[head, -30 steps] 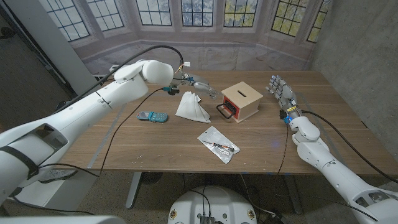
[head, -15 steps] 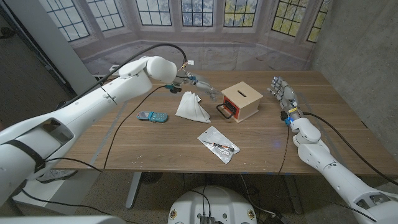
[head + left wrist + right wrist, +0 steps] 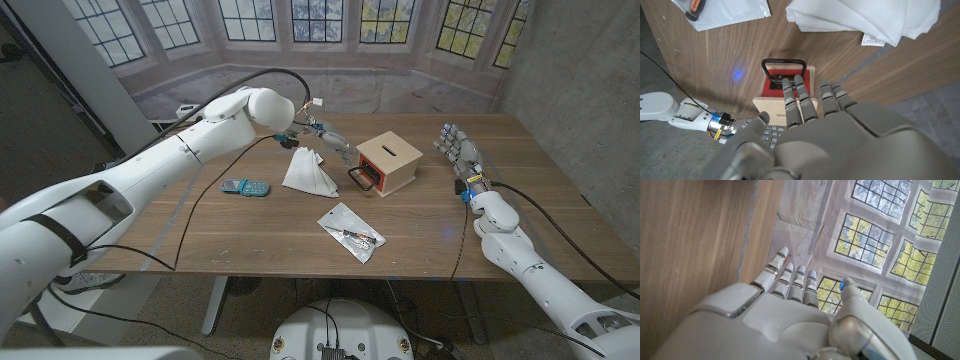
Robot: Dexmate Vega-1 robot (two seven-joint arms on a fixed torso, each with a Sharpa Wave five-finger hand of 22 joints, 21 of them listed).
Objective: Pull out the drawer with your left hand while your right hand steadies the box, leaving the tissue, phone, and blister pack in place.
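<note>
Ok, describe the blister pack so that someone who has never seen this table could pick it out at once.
Start from the wooden box with the red drawer front near the middle of the wooden table. Closer to the robot than the box lies the blister pack, flat on the wood. It is the only clear, shiny packet, unlike the white tissue and the small phone to its left.

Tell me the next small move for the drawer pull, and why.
Probably bring the left hand down to hook the black handle: its fingers hover open above the handle, apart from it. The right hand stands apart from the box, and it should likely stay there.
</note>
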